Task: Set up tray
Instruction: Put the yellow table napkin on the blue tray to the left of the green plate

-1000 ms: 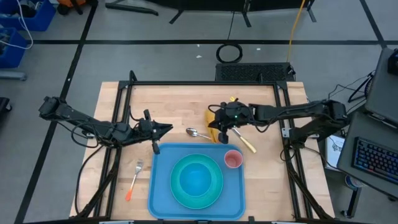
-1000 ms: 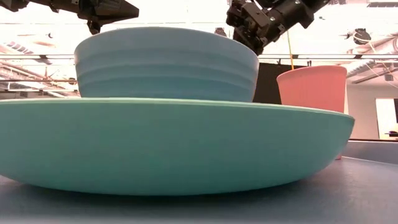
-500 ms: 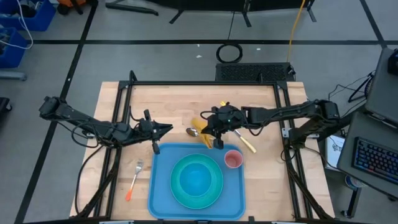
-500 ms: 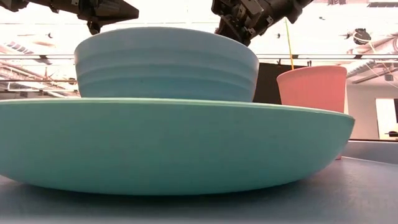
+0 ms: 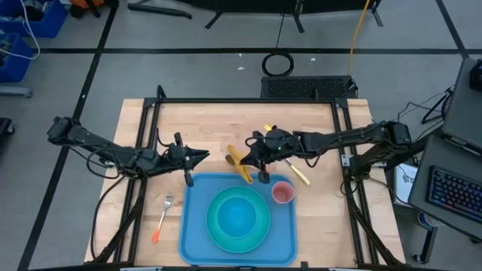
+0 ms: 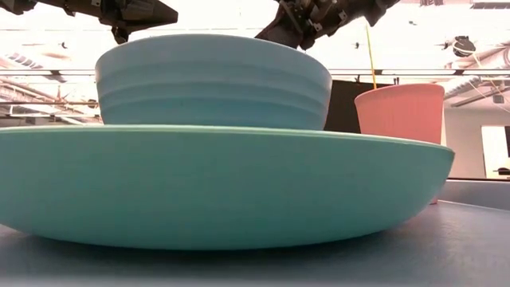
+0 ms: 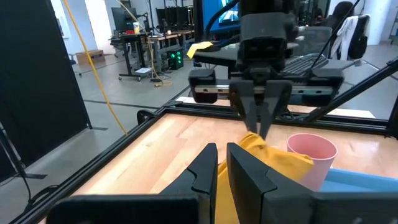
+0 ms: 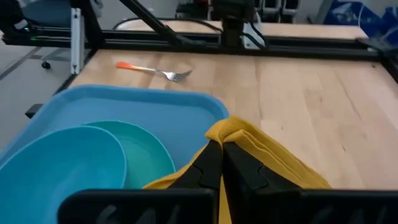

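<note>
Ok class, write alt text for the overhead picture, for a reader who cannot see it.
The right gripper, shut on a yellow napkin, hangs at the far edge of a blue tray holding a turquoise plate, a bowl and a pink cup. The left gripper waits by the tray's far left corner; a fork lies left.

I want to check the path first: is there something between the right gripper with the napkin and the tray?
Nothing visible blocks it. The right gripper, shut on the napkin, hangs by the tray's far rim. The plate, bowl and cup fill much of the tray.
</note>
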